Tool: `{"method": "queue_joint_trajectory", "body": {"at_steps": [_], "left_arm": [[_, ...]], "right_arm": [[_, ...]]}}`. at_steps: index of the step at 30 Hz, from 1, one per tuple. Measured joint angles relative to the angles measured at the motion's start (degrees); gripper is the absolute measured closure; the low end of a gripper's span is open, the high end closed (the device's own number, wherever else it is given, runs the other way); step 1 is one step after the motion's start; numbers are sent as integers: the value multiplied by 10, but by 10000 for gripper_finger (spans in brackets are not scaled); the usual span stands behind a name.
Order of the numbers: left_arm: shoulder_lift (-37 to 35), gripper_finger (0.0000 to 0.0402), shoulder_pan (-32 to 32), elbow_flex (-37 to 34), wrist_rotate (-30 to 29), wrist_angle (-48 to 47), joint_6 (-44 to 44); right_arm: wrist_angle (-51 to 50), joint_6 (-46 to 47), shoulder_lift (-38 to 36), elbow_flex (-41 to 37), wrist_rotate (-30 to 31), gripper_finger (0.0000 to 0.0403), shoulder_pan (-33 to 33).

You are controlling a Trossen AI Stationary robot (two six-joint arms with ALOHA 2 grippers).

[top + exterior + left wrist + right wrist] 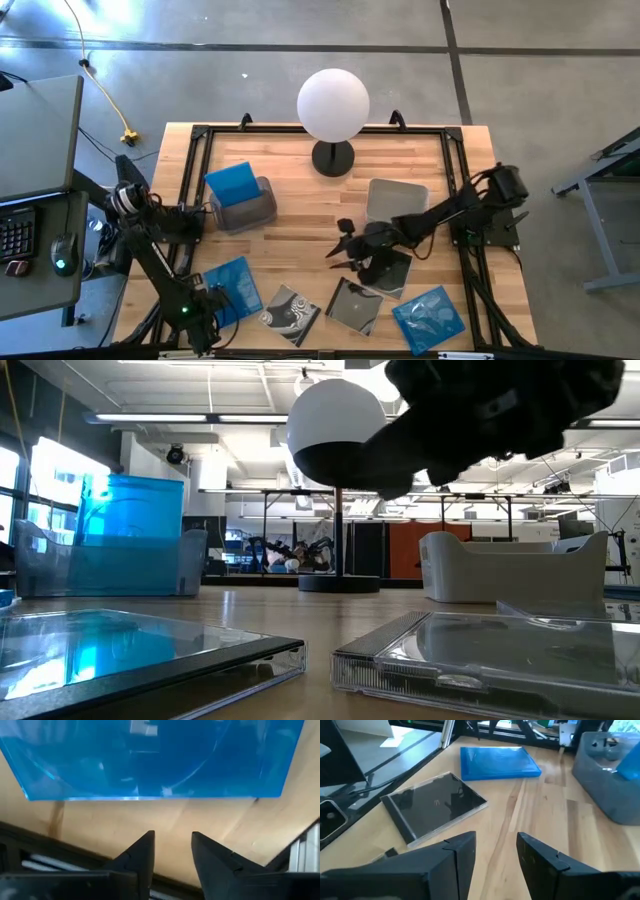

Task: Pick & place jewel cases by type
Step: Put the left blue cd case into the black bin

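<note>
High view has the jewel cases mostly strung along the tabletop's near edge: a blue case [233, 285] toward the near left corner, the black-and-white swirl case [291, 312] beside it, a dark case [354, 306] next along, and another blue case [429, 318] toward the near right. One more dark case [392, 274] sits just behind that row, partly under the right arm, and a third blue case [232, 183] is standing up in the left tub [246, 208] toward the left edge. The other grey tub [397, 199] is right of the middle, near the far side, and I can't tell what's in it. The right gripper [344, 252] hangs over the middle of the tabletop, fingers slightly apart with nothing between them; its wrist cam looks across at the dark swirl-side case and the left blue one. The left gripper [172, 851] is down by the near left corner, right at the edge of that blue case, fingers a little apart and empty too. A white globe lamp [333, 105] stands at the far edge, centre
</note>
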Motion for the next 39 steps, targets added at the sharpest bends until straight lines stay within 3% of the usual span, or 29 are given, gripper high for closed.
{"method": "queue_joint_trajectory", "body": {"at_steps": [5, 11, 16, 21, 33, 39], "left_arm": [[1, 298, 0, 0, -46, 6, 7], [36, 300, 0, 0, -28, 12, 49], [62, 300, 4, 3, -27, 15, 75], [65, 300, 35, 3, -60, 10, 148], [68, 300, 194, 18, -124, -12, 452], [70, 300, 256, 63, -243, -25, 532]], "right_arm": [[-85, 0, 73, 90, -1, 265, -7], [-256, 0, 143, 211, 2, 265, -24], [-287, -3, 172, 270, -1, 265, -37], [-296, -4, 175, 283, -2, 265, -54], [-350, -38, 176, 282, -1, 265, -80], [-342, -73, 176, 282, -2, 265, -95]]}}
